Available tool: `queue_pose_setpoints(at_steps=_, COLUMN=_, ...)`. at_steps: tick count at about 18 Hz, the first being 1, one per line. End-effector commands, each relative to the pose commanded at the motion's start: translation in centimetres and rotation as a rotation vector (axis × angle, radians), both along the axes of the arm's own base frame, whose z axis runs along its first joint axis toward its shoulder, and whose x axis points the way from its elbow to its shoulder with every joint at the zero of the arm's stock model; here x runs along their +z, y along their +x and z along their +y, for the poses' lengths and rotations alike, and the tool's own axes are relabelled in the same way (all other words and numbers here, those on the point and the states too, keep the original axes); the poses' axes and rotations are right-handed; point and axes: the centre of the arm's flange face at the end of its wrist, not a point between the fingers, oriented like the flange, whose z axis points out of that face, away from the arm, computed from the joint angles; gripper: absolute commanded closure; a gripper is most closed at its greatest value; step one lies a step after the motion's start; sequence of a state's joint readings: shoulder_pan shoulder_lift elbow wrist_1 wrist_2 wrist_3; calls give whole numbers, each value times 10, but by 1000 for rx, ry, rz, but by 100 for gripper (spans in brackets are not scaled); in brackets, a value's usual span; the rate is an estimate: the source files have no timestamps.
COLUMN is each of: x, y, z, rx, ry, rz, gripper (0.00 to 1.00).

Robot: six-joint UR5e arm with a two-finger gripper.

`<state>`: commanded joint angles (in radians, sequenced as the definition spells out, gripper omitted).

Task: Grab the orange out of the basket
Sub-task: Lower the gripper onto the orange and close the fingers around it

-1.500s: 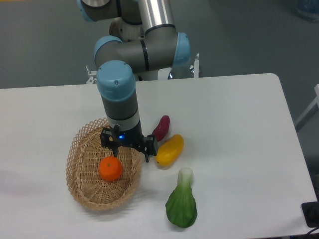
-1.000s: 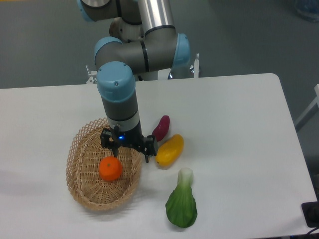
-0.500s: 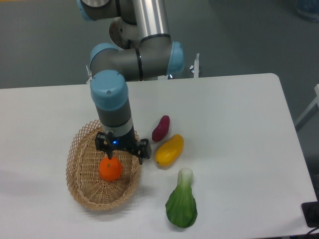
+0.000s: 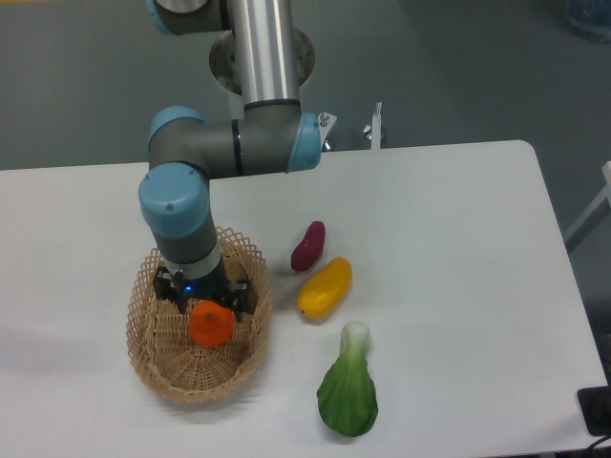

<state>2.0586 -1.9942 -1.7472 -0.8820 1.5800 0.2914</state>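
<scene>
Fingers spread apart, straddling the orange from above; contact not discernible. Orange sits in the basket, on its floor, not lifted. Approach looks done; closing and lifting remain. Mango lies apart on the surface.

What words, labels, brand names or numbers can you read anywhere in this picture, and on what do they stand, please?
None: no readable text on the arm, the claw, the basket, the orange or the table.
</scene>
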Motion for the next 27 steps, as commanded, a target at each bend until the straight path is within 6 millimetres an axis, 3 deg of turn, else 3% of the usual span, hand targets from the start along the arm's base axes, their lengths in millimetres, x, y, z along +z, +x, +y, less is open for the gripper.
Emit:
queue_pose_setpoints(at_steps=3, x=-13, y=-1, z=2, rx=-2, ry=-15, rz=-8, gripper=0)
queue_pose_setpoints(at_steps=8, x=-5, y=-4, z=6, rx=-11, ry=3, rz=3, gripper=0)
queue_pose_setpoints(at_steps=20, x=-24, y=-7, z=9, rx=1, ry=-11, rz=7, gripper=0)
queue_pose_setpoints(at_steps=24, x=-23, y=-8, z=9, rx=-1, ry=-11, rz=7, gripper=8)
queue_pose_setpoints(at_steps=27, x=-22, y=-9, z=10, rx=-1, ry=-8, rz=8, gripper=20)
